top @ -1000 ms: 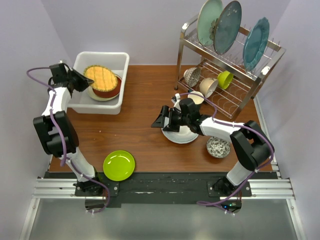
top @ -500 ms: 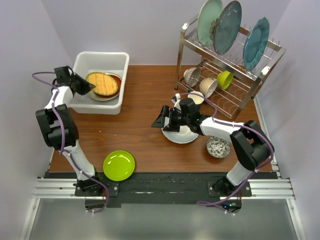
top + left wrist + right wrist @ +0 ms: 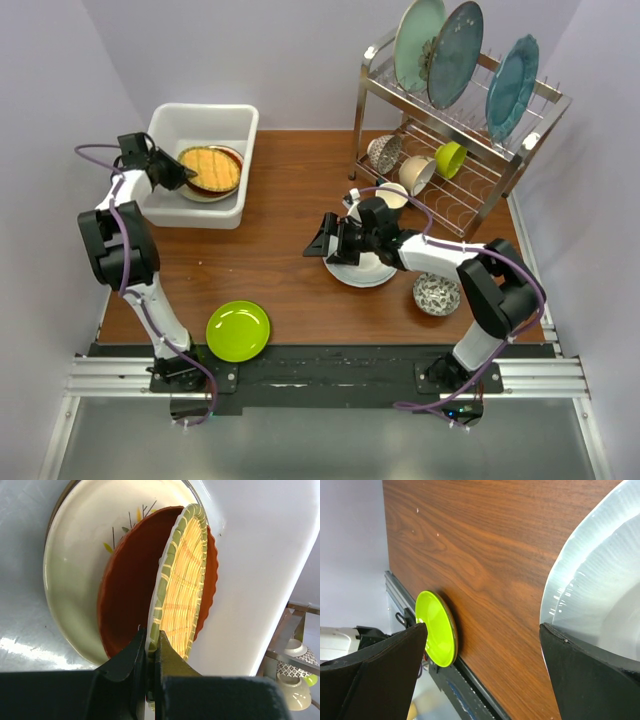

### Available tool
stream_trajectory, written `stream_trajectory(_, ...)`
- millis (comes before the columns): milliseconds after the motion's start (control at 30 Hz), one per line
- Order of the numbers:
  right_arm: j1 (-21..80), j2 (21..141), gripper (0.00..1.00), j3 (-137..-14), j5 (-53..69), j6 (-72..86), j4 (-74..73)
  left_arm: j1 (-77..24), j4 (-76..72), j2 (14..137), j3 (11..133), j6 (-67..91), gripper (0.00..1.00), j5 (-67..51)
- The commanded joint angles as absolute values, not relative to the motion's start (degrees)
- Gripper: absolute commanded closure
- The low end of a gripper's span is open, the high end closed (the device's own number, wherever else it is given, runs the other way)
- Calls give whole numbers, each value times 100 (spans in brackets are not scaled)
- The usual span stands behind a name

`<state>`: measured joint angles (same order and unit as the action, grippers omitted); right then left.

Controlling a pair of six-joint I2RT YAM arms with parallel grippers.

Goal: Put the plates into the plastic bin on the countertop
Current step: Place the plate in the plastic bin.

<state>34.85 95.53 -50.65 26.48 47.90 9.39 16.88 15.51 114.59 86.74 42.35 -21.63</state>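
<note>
left gripper (image 3: 149, 636) clamped on tilted woven yellow plate (image 3: 183, 590), 10 o'clock | right gripper (image 3: 482, 630) gaping, empty | early release could clatter, chip

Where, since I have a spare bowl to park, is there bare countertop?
Bare reddish-brown wood countertop runs between the white plastic bin and the steel wire rack, and down to the lime green plate. Crowded on the right: white plate, small patterned bowl.

Top-down and right wrist (close) share green plate (image 3: 238, 331).
</note>
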Motion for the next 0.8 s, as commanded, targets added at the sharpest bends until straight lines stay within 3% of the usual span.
stream_trajectory(0,3472,9650,2,-5229,2637,4658,844,1600,1450,11593,8912,4087,90,-2215)
stream_trajectory(167,3472,9659,2,-5229,2672,4650,844,1591,1599,11759,9104,3921,80,-2189)
stream_trajectory(200,3472,9650,2,-5229,2663,4641,844,1591,1704,11786,9149,3868,72,-2162)
stream_trajectory(300,3463,9668,2,-5238,2681,4623,844,1573,1846,11795,9264,3700,62,-2022)
stream_trajectory(533,3463,9694,2,-5238,2707,4623,835,1573,1951,11778,9352,3551,51,-1943)
stream_trajectory(767,3472,9668,2,-5230,2707,4597,861,1573,2074,11374,9343,3411,26,-1556)
